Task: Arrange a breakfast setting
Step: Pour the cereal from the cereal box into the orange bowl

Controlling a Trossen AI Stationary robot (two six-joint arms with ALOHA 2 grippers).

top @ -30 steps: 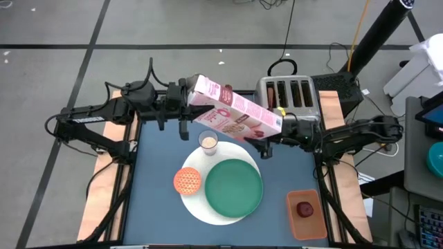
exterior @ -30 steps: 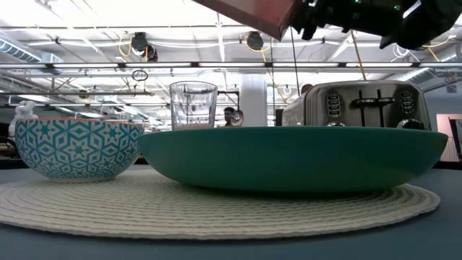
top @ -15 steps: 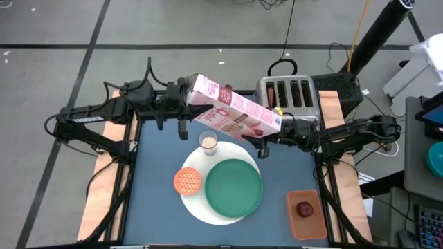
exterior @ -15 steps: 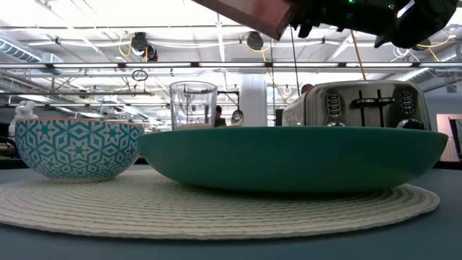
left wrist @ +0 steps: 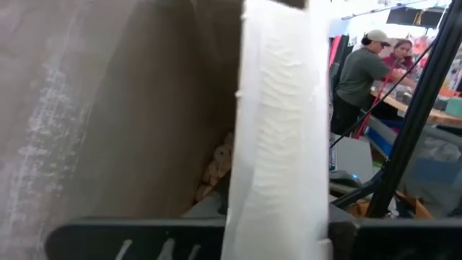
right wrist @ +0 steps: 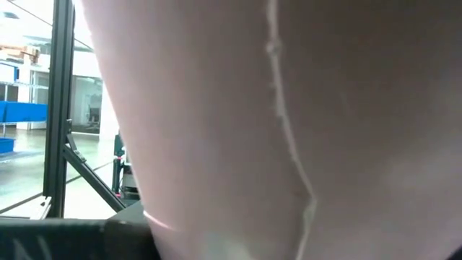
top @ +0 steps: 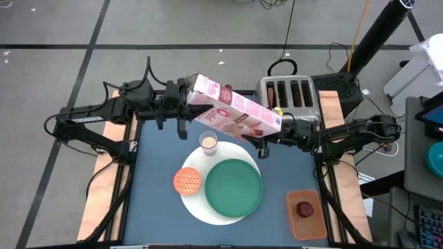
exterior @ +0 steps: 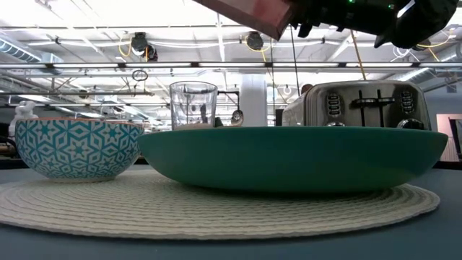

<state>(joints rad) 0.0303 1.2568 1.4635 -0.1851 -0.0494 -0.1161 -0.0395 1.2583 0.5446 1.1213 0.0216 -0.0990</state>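
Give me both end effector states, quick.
Left end effector: at the cereal box's open end, nearly closed.
Right end effector: closed on the box's other end.

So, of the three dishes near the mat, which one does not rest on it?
The glass of milk. It stands on the table just beyond the white mat's edge, while the orange bowl and green plate sit on the mat.
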